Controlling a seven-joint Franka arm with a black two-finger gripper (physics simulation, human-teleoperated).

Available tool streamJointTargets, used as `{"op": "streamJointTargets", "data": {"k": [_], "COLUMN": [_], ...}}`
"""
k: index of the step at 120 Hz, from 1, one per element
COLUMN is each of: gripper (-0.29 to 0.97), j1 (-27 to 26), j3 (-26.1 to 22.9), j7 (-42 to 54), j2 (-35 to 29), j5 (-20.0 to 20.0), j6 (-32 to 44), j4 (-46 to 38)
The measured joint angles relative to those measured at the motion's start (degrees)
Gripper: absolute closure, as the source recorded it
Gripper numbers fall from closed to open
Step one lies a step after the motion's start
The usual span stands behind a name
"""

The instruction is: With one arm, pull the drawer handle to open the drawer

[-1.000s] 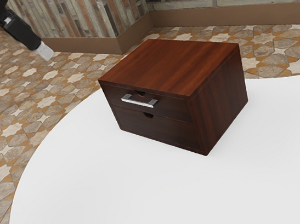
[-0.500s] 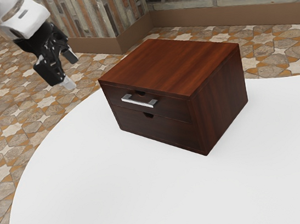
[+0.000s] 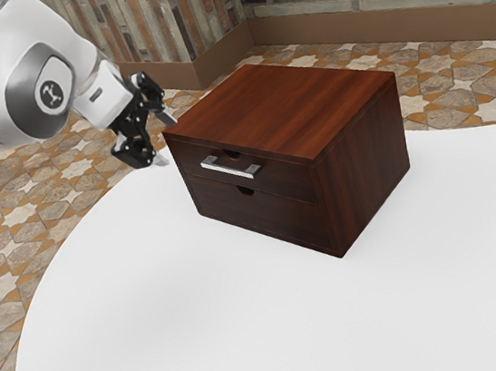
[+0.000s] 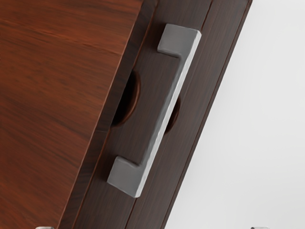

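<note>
Although the black two-finger end effector [image 3: 161, 138] hangs close to the dark reddish-brown wooden cabinet [image 3: 283, 108], nothing of the pull itself looks done. The upper drawer [image 3: 274, 175] sits flush with the cabinet's face, with no gap at its edges that would show it drawn out, and the lower drawer [image 3: 261, 213] beneath it is likewise shut. The brushed grey metal bar handle [image 3: 230, 167] lies across the upper drawer front, around the middle of it, and the cabinet stands on the round white counter [image 3: 202, 320]. The end effector is released, its fingers spread with nothing between them, and it is level with the cabinet's upper corner, just off the exterior view's left of it and apart from the handle. In the wrist view the handle [image 4: 155, 109] is straight ahead of the hand, its two feet and the bar between them plain against the dark wood, so the hand seems aimed at it. By my reading the approach is under way and most of the job remains: bring the spread fingers around the bar, clench on it, then draw the drawer out from the cabinet.
</note>
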Motion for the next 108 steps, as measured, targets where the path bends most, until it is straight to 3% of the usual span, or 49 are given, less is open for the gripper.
{"op": "streamJointTargets", "data": {"k": [30, 67, 108], "gripper": [0.27, 0.3, 0.31], "j1": [-3.3, -1.2, 0.4], "j3": [-1.7, -1.6, -2.8], "j7": [5.3, 8.6, 10.0], "j2": [-0.2, -2.8, -2.7], "j5": [-2.0, -2.0, -2.6], "j6": [3.4, 8.3, 12.9], "j4": [-2.1, -9.5, -12.1]}}
